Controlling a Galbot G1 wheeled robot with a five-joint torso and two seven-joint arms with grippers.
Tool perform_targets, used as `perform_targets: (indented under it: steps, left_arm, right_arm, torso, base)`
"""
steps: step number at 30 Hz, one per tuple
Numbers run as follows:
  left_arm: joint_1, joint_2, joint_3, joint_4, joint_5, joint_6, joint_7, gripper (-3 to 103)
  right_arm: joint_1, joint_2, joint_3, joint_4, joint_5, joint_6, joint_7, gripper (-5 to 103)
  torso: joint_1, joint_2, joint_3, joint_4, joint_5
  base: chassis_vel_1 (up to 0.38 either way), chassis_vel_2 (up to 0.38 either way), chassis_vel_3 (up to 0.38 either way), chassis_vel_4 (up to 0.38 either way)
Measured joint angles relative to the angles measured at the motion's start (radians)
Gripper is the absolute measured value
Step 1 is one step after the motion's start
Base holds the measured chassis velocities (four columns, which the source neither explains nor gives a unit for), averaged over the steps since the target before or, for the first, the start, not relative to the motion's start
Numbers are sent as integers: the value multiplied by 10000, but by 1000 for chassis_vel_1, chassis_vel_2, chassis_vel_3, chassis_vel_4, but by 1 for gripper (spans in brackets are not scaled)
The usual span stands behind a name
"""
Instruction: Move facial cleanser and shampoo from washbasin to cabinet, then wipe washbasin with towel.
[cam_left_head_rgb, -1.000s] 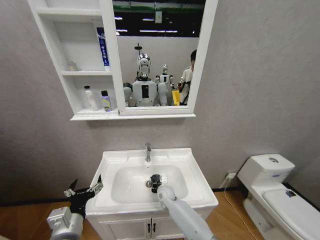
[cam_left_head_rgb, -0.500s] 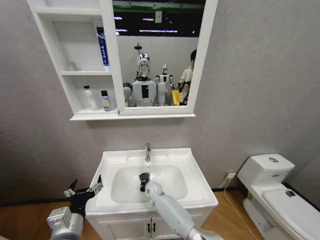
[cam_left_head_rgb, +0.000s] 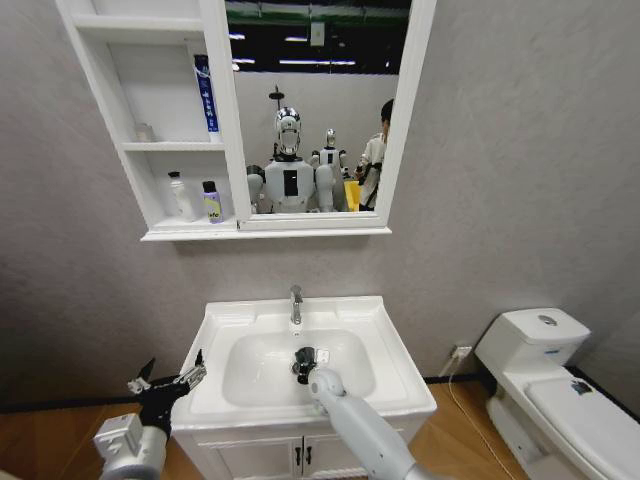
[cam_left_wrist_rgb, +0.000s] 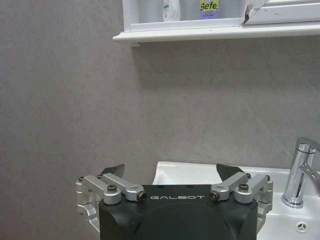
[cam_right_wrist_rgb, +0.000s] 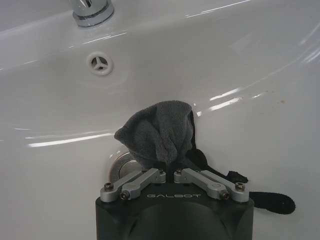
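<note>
My right gripper (cam_left_head_rgb: 307, 367) is down in the oval bowl of the white washbasin (cam_left_head_rgb: 385, 335), shut on the dark grey towel (cam_left_head_rgb: 301, 357). The right wrist view has the towel (cam_right_wrist_rgb: 157, 131) bunched between the fingers, pressed on the bowl beside the metal drain (cam_right_wrist_rgb: 120, 167). Left of the washbasin, my left gripper (cam_left_head_rgb: 166, 382) hangs open and holds nothing, facing the wall (cam_left_wrist_rgb: 171, 172). In the white cabinet (cam_left_head_rgb: 150, 150), a white bottle (cam_left_head_rgb: 178, 195) and a dark bottle with a yellow label (cam_left_head_rgb: 211, 201) stand on the lower shelf. I cannot tell which is the cleanser and which the shampoo.
The chrome tap (cam_left_head_rgb: 295, 305) stands at the back of the washbasin. A blue tube (cam_left_head_rgb: 205, 95) leans on an upper cabinet shelf. A white toilet (cam_left_head_rgb: 545, 370) stands to the right. Below the washbasin are the vanity's two doors (cam_left_head_rgb: 300, 455).
My right gripper swept the towel left across the bowl, then back right toward the drain. The left arm has not moved.
</note>
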Motion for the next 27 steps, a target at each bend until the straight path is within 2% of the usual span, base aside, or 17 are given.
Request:
perform_targets:
  steps: [4,7,14,22,27]
  left_arm:
    - [0,0,0,0,0,0,0,100]
    - [0,0,0,0,0,0,0,100]
    - [1,0,0,0,0,0,0,100]
    - [0,0,0,0,0,0,0,100]
    - [0,0,0,0,0,0,0,100]
  right_arm:
    - [110,280,-83,-324,-126,50,-104,2]
    - [364,736,-302,-828,-320,117,-224,2]
    - [499,1208,-544,-1038,-415,136,-211,2]
    - [256,711,-425,-685,-407,-6,88,2]
    - [-44,210,-165,-199,-394,-164,679,2]
  torso:
    - [0,0,0,-5,-5]
    - [1,0,1,-2,-4]
    - [1,-2,3,3,-1]
    - [0,-1,1,5,3]
    - [-1,1,-1,6,5]
  base:
    - [0,0,0,0]
    - [0,0,0,0]
    - [0,0,0,0]
    - [0,0,0,0]
    - [0,0,0,0]
